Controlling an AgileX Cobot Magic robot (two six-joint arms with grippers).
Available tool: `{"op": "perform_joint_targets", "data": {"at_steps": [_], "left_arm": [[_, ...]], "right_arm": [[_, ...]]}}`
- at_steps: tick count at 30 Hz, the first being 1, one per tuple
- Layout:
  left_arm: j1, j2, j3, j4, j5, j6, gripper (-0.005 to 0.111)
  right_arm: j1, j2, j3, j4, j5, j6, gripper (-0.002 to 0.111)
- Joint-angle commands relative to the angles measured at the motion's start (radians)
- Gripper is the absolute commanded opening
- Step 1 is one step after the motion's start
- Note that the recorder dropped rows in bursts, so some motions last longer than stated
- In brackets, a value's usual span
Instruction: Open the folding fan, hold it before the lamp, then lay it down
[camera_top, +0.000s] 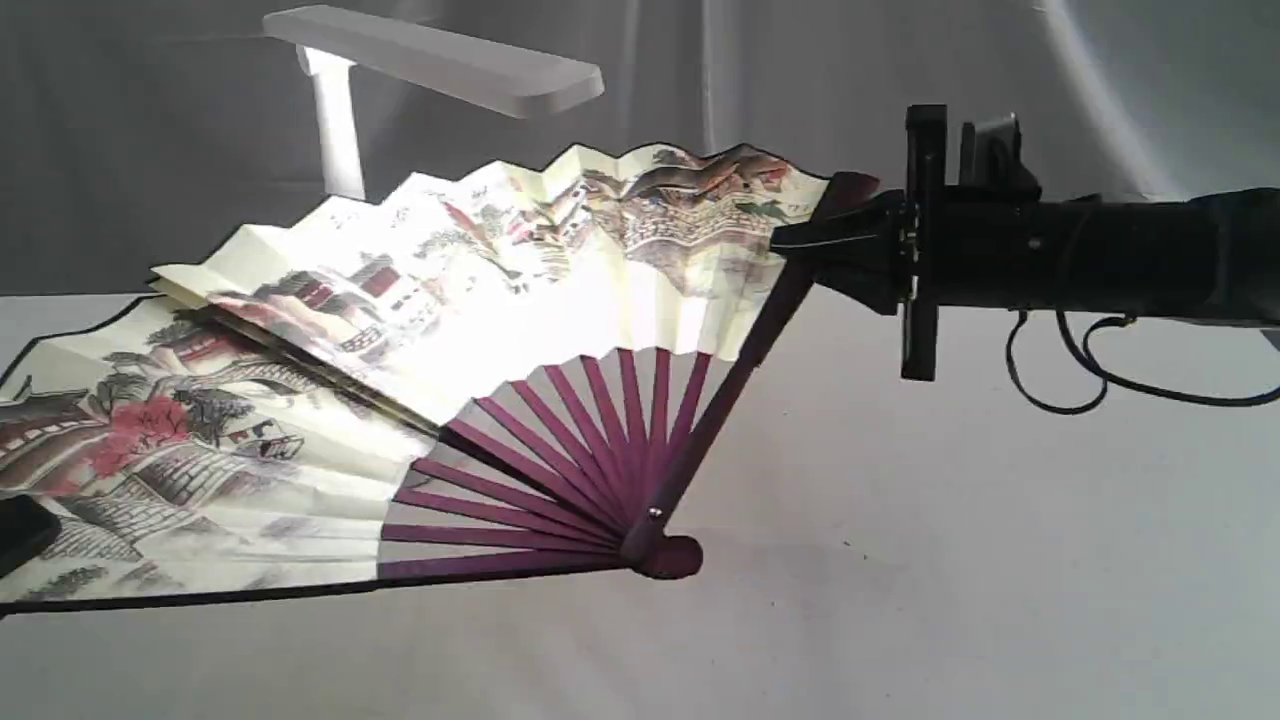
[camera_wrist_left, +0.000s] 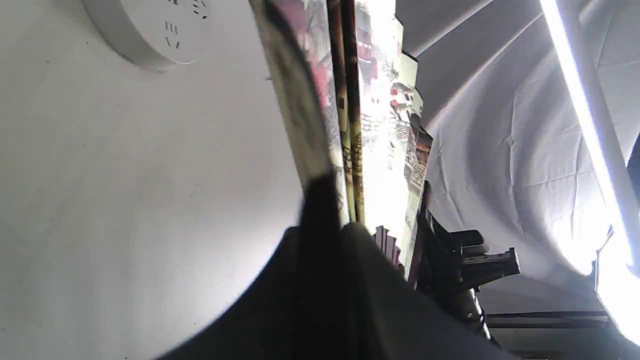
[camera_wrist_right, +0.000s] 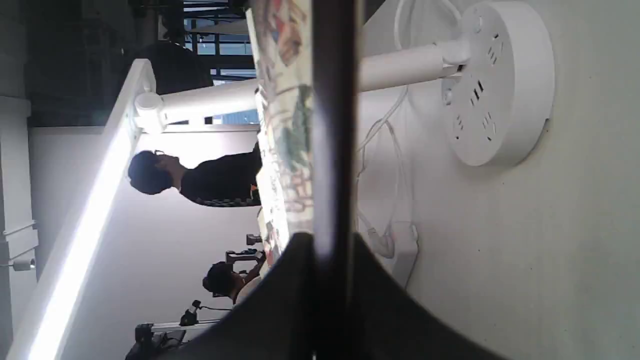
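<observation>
The folding fan (camera_top: 520, 270) is spread wide open, its cream landscape leaf lit from behind and its maroon ribs meeting at a pivot (camera_top: 662, 548) in the air above the table. My right gripper (camera_top: 805, 240) is shut on the top of the right guard rib (camera_wrist_right: 330, 125). At the far left, my left gripper (camera_top: 22, 530) is a dark shape at the leaf's lower edge; its wrist view shows it (camera_wrist_left: 337, 222) shut on the fan's other edge. The white lamp stands behind the fan, with its bar head (camera_top: 440, 58) above and its stem (camera_top: 338, 130) upright.
The lamp's round base (camera_wrist_right: 500, 85) with sockets sits on the white table (camera_top: 950, 560), its white cord (camera_wrist_right: 387, 150) trailing beside it. A grey cloth (camera_top: 1100, 80) hangs behind. Two people (camera_wrist_right: 200, 180) show in the right wrist view's background.
</observation>
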Motion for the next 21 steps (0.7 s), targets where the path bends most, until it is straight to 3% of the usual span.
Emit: {"op": "perform_joint_targets", "data": {"at_steps": [1, 21], "left_arm": [[-0.003, -0.004, 0.017, 0.168, 0.021, 0.066, 0.0], [-0.003, -0.004, 0.017, 0.167, 0.001, 0.063, 0.0]], "right_arm": [[-0.039, -0.024, -0.005, 0.105, -0.054, 0.0, 0.0], [-0.162, -0.024, -0.005, 0.105, -0.059, 0.006, 0.0]]}}
